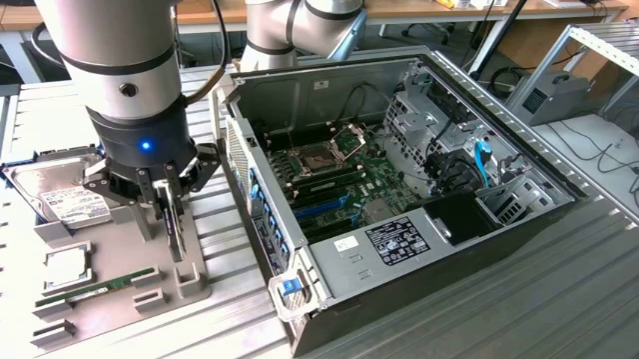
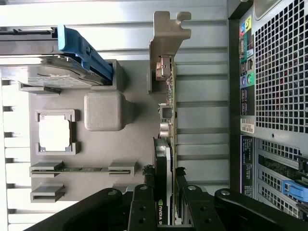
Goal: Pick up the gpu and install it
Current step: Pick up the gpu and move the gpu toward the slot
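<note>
The gpu (image 1: 176,233) is a thin dark card held on edge, hanging down from my gripper (image 1: 172,206) over the grey fixture tray (image 1: 120,250). In the wrist view the gpu (image 2: 167,144) runs away from my gripper (image 2: 166,195), with its silver bracket (image 2: 166,45) at the far end. The black fingers (image 2: 143,204) are shut on both faces of the card. Whether the card's lower edge still touches the tray I cannot tell. The open computer case (image 1: 420,247) lies just to the exterior view's right, its motherboard (image 1: 340,179) exposed.
On the tray sit a hard drive (image 1: 62,200) with a blue clip (image 2: 84,50), a processor (image 1: 68,268) and a green memory stick (image 1: 95,288). The case's rear panel (image 2: 279,86) stands close beside the card. Another arm's base (image 1: 299,30) rises behind the case.
</note>
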